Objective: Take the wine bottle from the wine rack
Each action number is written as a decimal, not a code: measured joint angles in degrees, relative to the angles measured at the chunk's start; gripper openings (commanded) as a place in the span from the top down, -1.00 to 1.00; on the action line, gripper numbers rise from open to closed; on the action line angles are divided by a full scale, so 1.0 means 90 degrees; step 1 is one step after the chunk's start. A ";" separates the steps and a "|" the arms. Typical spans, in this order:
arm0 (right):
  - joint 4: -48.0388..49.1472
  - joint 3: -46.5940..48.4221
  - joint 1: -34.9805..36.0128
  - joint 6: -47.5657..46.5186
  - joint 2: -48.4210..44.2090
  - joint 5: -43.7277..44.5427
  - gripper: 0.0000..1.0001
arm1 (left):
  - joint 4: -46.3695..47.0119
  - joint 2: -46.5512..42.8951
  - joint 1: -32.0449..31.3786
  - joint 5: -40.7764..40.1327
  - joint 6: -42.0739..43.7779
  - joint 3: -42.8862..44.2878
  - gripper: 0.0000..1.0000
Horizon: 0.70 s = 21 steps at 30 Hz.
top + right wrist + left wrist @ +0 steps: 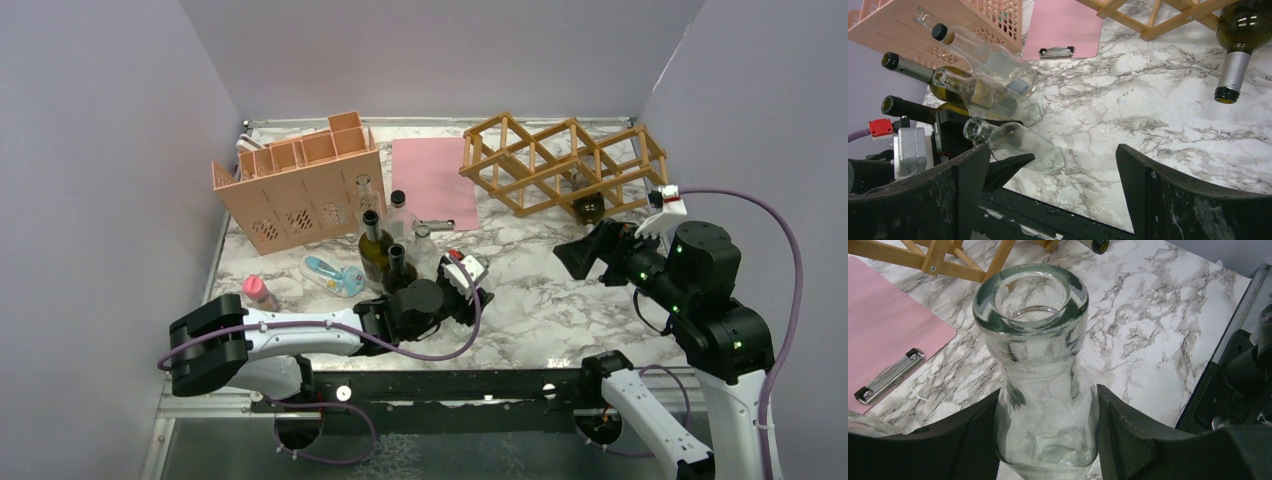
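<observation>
**Top external view.** White, grey-veined marble table (540,300), closed in by pale lilac walls (100,150) at left, back and right. The wine rack (565,165) stands at the far right. The dark wine bottle (590,208) lies in its near lower cell, neck pointing toward the arms. A pink clipboard (432,180) lies flat beside the rack, and a salmon perforated box (295,190) stands at the far left. The right gripper (585,255) hovers near the rack, apart from it.

**Left wrist view.** The left gripper (1048,440) is clamped on a clear glass bottle (1033,340), with a black finger (1128,440) against each side of it. Marble, the clipboard and the rack's feet lie beyond.

**Right wrist view.** The right gripper (1053,155) is spread wide with nothing between its fingers, above bare marble. The wine bottle's foil-wrapped neck (1233,70) juts out of the rack (1148,20) at upper right. Several bottles (983,75) stand grouped beside the box.
</observation>
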 measured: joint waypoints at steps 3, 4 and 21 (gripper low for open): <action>0.0002 0.0000 0.0000 0.0000 0.0000 0.0002 -0.98 | 0.0039 -0.0002 0.0000 -0.0002 -0.0012 -0.0027 -0.44; 0.0000 0.0000 0.0000 0.0000 0.0000 0.0002 -0.98 | 0.0075 -0.0012 0.0000 -0.0002 -0.0032 -0.0051 -0.50; 0.0000 0.0000 0.0000 -0.0007 0.0005 0.0022 -0.98 | 0.0124 -0.0782 0.0000 0.0000 -0.0100 -0.0223 -0.81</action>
